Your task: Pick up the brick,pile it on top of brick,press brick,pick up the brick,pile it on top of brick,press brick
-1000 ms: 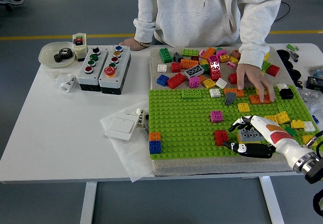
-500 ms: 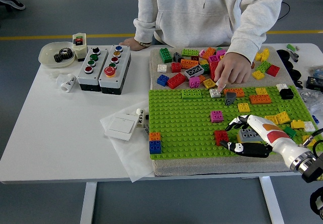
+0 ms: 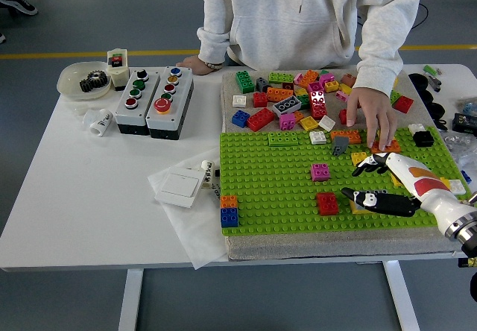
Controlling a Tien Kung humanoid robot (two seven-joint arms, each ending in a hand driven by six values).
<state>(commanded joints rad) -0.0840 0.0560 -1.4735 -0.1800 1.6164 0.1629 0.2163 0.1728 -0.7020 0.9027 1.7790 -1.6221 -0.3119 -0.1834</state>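
Note:
The green baseplate [image 3: 268, 189] lies on a grey mat at the table's right. My right hand [image 3: 369, 180], white and black with an orange patch, hovers over the plate's right front part. A bit of a yellow brick [image 3: 360, 210] shows under the hand. The grey brick seen earlier is mostly hidden, and the hand does not hold it. A red brick [image 3: 327, 203] and a magenta brick [image 3: 320, 171] sit on the plate left of the hand. An orange brick and a blue brick sit side by side at the plate's front left corner.
A person stands at the far side. One of the person's hands [image 3: 373, 115] rests on orange bricks just beyond my hand, and the other [image 3: 197, 64] rests on the table. Loose bricks [image 3: 298, 96] lie behind the plate. Button boxes [image 3: 153, 100], a bowl [image 3: 83, 81] and a white switch plate [image 3: 177, 187] are at the left.
My right hand has shifted right and away from the front edge, and the grey brick is now mostly hidden. The person's hand went left to the white brick, then back right onto the orange bricks.

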